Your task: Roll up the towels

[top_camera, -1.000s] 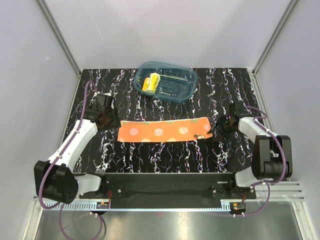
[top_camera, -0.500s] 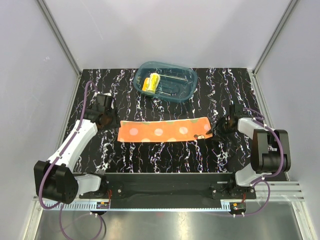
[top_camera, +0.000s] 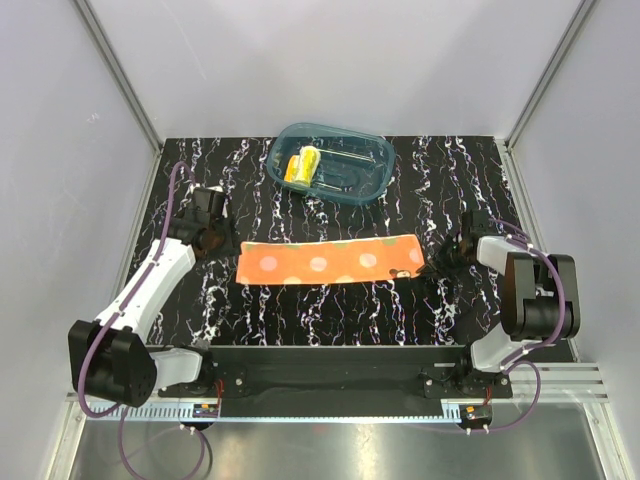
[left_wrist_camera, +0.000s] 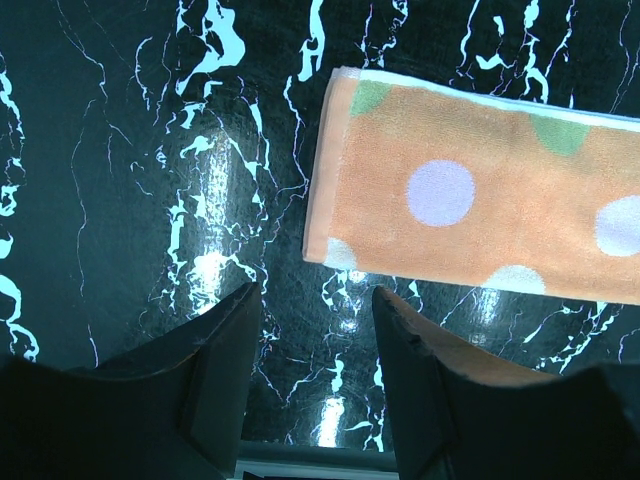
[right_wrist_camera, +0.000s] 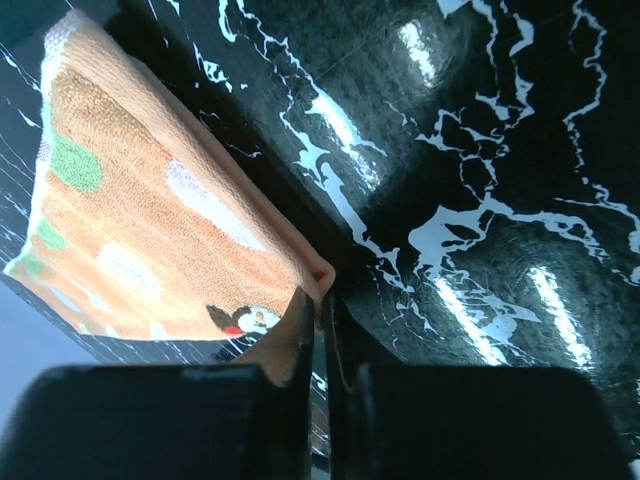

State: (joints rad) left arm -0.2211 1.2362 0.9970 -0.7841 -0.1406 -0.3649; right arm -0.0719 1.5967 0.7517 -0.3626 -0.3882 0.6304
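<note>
An orange towel (top_camera: 328, 261) with pale dots lies flat as a long strip across the middle of the table. A rolled yellow towel (top_camera: 302, 166) sits inside the teal tub (top_camera: 375, 150) at the back. My left gripper (top_camera: 214, 243) hovers just off the strip's left end, open, with only bare table between its fingers (left_wrist_camera: 315, 295). The orange towel's left end (left_wrist_camera: 480, 200) lies just beyond those fingertips. My right gripper (top_camera: 435, 260) is at the strip's right end. Its jaws (right_wrist_camera: 322, 300) are shut on the hem of the orange towel (right_wrist_camera: 150, 220), beside a small bird print.
The table (top_camera: 440, 180) is black with white marbling and is walled in by pale panels on three sides. The arm bases and a black rail (top_camera: 330, 375) run along the near edge.
My right gripper has closed from open onto the towel's right edge, with its arm shifted slightly. The left arm and the towel have not moved.
</note>
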